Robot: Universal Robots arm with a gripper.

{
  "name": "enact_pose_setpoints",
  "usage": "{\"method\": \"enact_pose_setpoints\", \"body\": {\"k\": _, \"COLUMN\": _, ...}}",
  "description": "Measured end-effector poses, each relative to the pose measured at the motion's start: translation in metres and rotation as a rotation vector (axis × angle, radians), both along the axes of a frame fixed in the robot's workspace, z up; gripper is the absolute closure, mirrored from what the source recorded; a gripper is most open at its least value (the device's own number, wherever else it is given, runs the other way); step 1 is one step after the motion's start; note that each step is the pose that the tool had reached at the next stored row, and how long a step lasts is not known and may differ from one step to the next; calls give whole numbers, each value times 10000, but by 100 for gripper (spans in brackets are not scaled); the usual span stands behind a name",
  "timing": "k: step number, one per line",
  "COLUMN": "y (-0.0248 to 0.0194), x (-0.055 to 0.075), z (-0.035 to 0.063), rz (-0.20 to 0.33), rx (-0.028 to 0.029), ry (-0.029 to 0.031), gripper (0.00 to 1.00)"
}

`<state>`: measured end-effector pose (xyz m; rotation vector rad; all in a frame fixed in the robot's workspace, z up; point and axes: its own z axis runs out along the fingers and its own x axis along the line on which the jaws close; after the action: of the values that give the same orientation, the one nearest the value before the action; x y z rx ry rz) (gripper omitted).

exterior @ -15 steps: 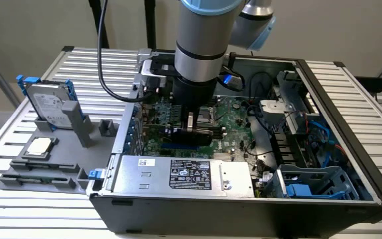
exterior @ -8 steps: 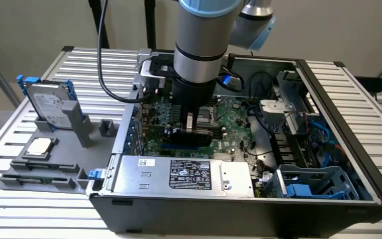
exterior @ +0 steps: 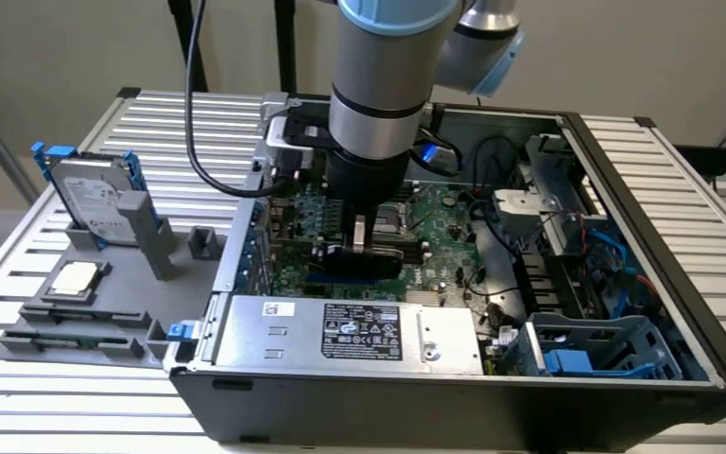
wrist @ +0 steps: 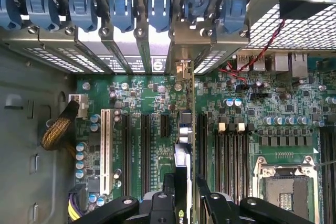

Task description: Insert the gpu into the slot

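Observation:
My gripper (wrist: 185, 204) reaches down into the open computer case and is shut on the gpu (wrist: 182, 156). The gpu is a thin black card seen edge-on between the two black fingers (wrist: 169, 195). It stands upright over the green motherboard (wrist: 136, 90), and its far end meets the rear bracket openings (wrist: 184, 69). In the exterior view the gripper (exterior: 363, 236) holds the card (exterior: 353, 260) low over the board. The bright-blue slot (exterior: 351, 281) shows as a strip just under the card's lower edge. I cannot tell whether the card's edge sits in the slot.
The silver power-supply box (exterior: 351, 331) lies close in front of the card. Black memory slots (wrist: 231, 156) and the CPU socket (wrist: 283, 192) flank it. A white slot (wrist: 105, 150), braided cables (wrist: 58, 132), a blue drive cage (exterior: 590, 350) and a hard drive (exterior: 92, 199) outside.

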<state>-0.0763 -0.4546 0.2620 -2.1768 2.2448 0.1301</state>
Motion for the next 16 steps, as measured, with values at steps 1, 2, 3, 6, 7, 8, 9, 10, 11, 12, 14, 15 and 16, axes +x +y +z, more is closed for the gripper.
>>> {"method": "enact_pose_setpoints", "body": {"k": 1, "y": 0, "x": -3, "z": -1, "rz": 0, "rx": 0, "ry": 0, "gripper": 74}}
{"method": "enact_pose_setpoints", "body": {"k": 2, "y": 0, "x": -5, "z": -2, "rz": 1, "rx": 1, "ry": 0, "gripper": 74}}
{"method": "enact_pose_setpoints", "body": {"k": 3, "y": 0, "x": -5, "z": -2, "rz": 1, "rx": 1, "ry": 1, "gripper": 74}}
{"method": "enact_pose_setpoints", "body": {"k": 6, "y": 0, "x": -6, "z": -3, "rz": 1, "rx": 0, "ry": 2, "gripper": 74}}
{"method": "enact_pose_setpoints", "body": {"k": 7, "y": 1, "x": -6, "z": 0, "rz": 0, "rx": -1, "ry": 0, "gripper": 74}}
{"method": "enact_pose_setpoints", "body": {"k": 8, "y": 1, "x": -6, "z": 5, "rz": 1, "rx": -4, "ry": 0, "gripper": 74}}
{"method": "enact_pose_setpoints", "body": {"k": 9, "y": 0, "x": -6, "z": 12, "rz": 1, "rx": -11, "ry": 2, "gripper": 74}}
{"method": "enact_pose_setpoints", "body": {"k": 10, "y": 0, "x": -6, "z": 21, "rz": 1, "rx": -20, "ry": 6, "gripper": 74}}
{"method": "enact_pose_setpoints", "body": {"k": 11, "y": 0, "x": -6, "z": 26, "rz": 1, "rx": -26, "ry": 7, "gripper": 74}}
{"method": "enact_pose_setpoints", "body": {"k": 12, "y": 0, "x": -6, "z": 25, "rz": 1, "rx": -34, "ry": 6, "gripper": 74}}
{"method": "enact_pose_setpoints", "body": {"k": 14, "y": -1, "x": -6, "z": 25, "rz": 1, "rx": -52, "ry": 8, "gripper": 74}}
{"method": "enact_pose_setpoints", "body": {"k": 15, "y": 0, "x": -6, "z": 22, "rz": 1, "rx": -59, "ry": 8, "gripper": 74}}
{"method": "enact_pose_setpoints", "body": {"k": 16, "y": 0, "x": -6, "z": 19, "rz": 1, "rx": -67, "ry": 8, "gripper": 74}}
